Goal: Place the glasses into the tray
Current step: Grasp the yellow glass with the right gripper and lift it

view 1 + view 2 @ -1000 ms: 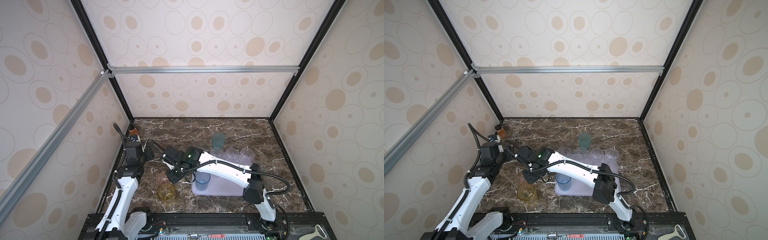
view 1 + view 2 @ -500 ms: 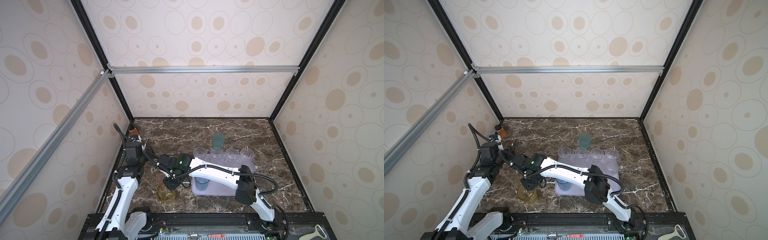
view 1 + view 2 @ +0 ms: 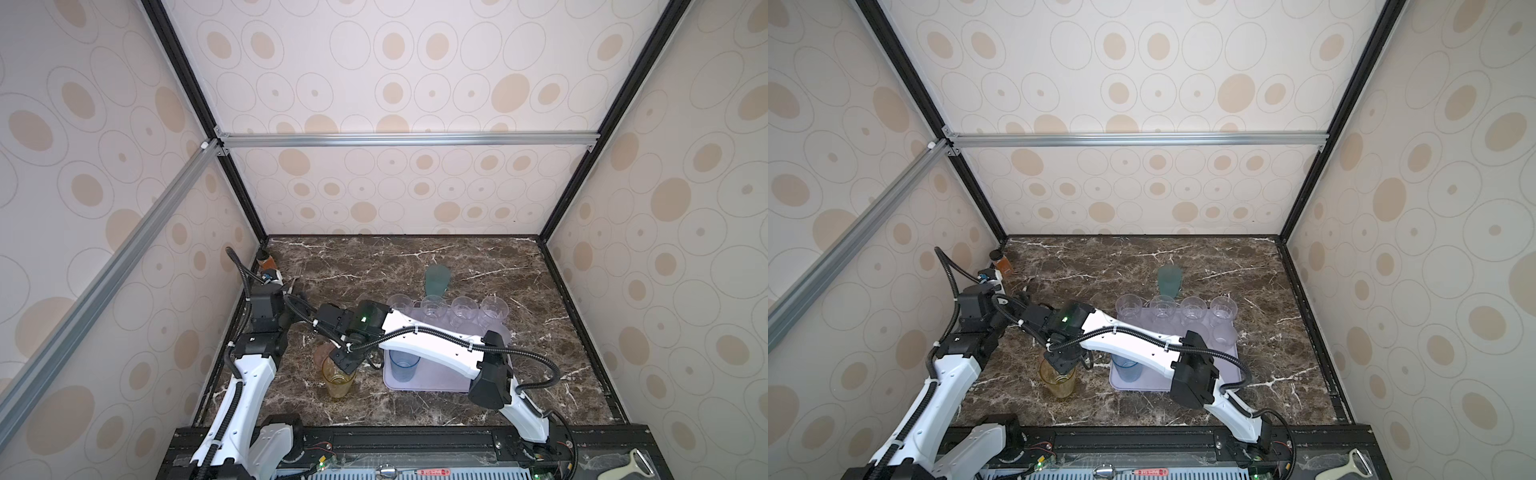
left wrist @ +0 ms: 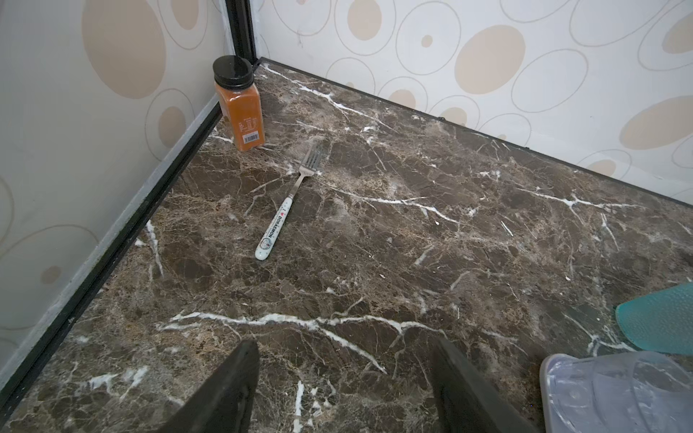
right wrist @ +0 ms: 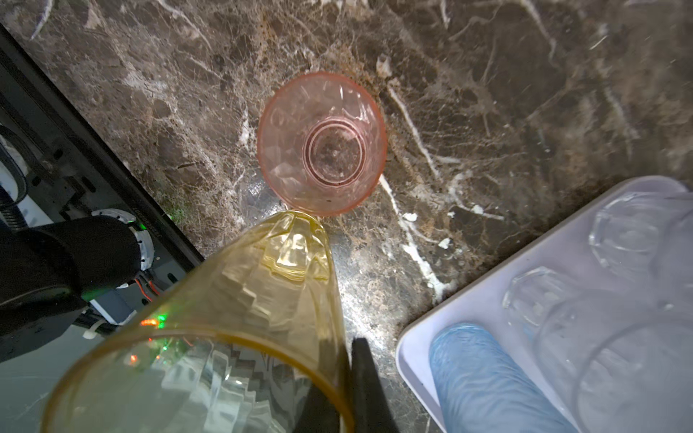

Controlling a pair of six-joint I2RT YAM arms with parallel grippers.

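Two right fingers [image 5: 365,386] pinch amber glass [image 5: 262,300] (pink glass [image 5: 321,144] beside); left fingers [image 4: 225,390] spread.

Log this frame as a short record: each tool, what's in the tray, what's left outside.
right tool: shut on amber glass rim
left tool: open, empty, over bare marble
in tray: blue glass, row of clear glasses
outside tray: amber glass, pink glass, teal glass
other: fork, spice bottle
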